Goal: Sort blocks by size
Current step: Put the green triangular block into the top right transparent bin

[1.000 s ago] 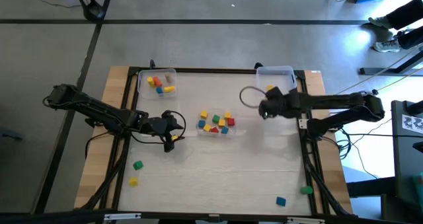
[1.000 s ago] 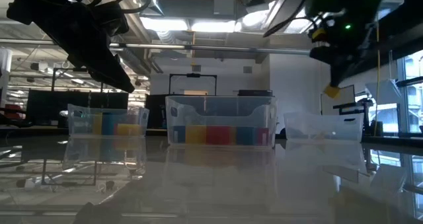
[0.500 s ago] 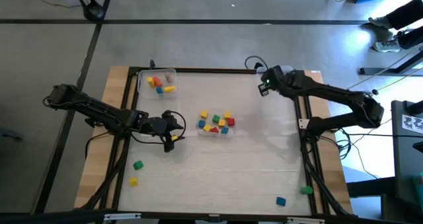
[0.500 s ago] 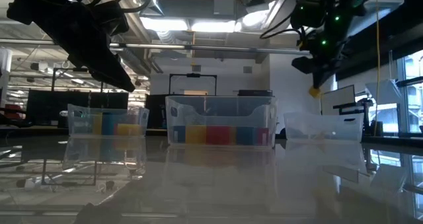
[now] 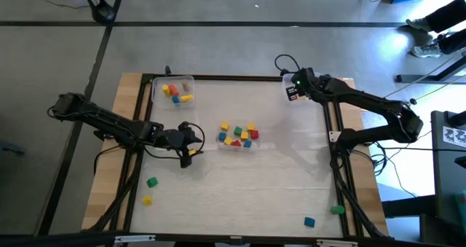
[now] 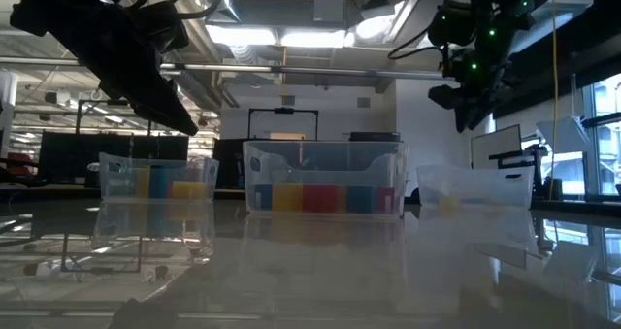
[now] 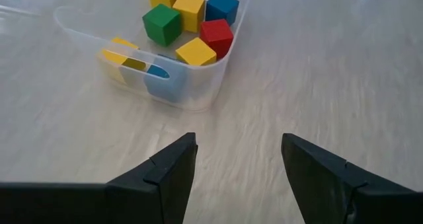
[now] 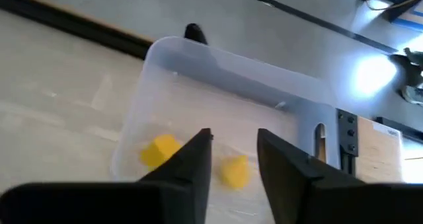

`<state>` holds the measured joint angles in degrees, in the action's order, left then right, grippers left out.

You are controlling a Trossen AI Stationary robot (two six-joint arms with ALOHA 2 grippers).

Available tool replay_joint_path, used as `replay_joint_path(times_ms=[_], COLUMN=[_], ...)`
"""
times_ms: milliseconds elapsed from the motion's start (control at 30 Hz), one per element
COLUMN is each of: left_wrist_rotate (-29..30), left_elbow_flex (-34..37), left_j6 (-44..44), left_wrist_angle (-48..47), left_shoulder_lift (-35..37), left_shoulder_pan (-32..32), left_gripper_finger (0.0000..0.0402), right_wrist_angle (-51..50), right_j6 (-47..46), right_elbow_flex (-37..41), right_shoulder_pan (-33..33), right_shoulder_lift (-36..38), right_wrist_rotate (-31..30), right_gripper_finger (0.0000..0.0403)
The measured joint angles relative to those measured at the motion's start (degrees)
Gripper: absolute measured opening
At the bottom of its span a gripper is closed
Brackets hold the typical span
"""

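Blocks (image 5: pixel 237 135) in red, yellow, green and blue are seen heaped in a clear bin (image 7: pixel 198 85) at the middle of the table (image 5: pixel 240 189). A second clear bin (image 5: pixel 173 91) at the far left corner is seen to hold a few yellow and orange blocks. A third clear bin (image 8: pixel 218 85) at the far right corner is shown by the right wrist view to contain two yellow blocks (image 8: pixel 160 149), lying near each other on its floor.

The right gripper (image 5: pixel 293 89) is held above this far right bin, raised well off the table. Its fingers (image 8: pixel 185 168) are seen parted by a narrow gap, with nothing clamped between them; one yellow block (image 8: pixel 234 170) is visible through the gap, down in the bin.

The left gripper (image 5: pixel 191 140) is held just left of the middle bin, raised above the table surface. Its fingers (image 7: pixel 168 171) are spread wide, and only bare table is seen between them.

Loose blocks are scattered near the table's front edge: a green block (image 5: pixel 151 182) and a yellow block (image 5: pixel 147 200) at the left, a blue block (image 5: pixel 309 221) and a green block (image 5: pixel 337 210) at the right.

In the low view, the three bins are seen in a row, with coloured blocks visible through the walls of the left and middle ones.
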<state>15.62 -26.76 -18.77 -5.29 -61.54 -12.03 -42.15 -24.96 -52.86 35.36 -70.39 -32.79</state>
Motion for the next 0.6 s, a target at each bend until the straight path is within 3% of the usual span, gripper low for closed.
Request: replay_joint_path(times_ms=[200, 400, 600], left_wrist_rotate=[0.0, 0.0, 0.2], left_elbow_flex=[0.0, 0.0, -0.2], left_j6=[2.9, 2.0, 2.9], left_wrist_angle=[-2.0, -7.4, -5.6], left_shoulder_lift=[0.0, 0.0, 0.0], left_shoulder_pan=[-2.8, -6.8, -6.1], left_gripper_finger=[0.021, 0.021, 0.021], right_wrist_angle=[1.7, 7.7, 16.8], right_j6=[1.4, 0.2, -3.6], right_elbow_flex=[0.0, 0.0, 0.0], right_shoulder_pan=[-9.2, -25.3, -41.4], right_shoulder_lift=[0.0, 0.0, -0.6], right_wrist_rotate=[1.5, 1.5, -1.0], right_gripper_finger=[0.0155, 0.0156, 0.0156])
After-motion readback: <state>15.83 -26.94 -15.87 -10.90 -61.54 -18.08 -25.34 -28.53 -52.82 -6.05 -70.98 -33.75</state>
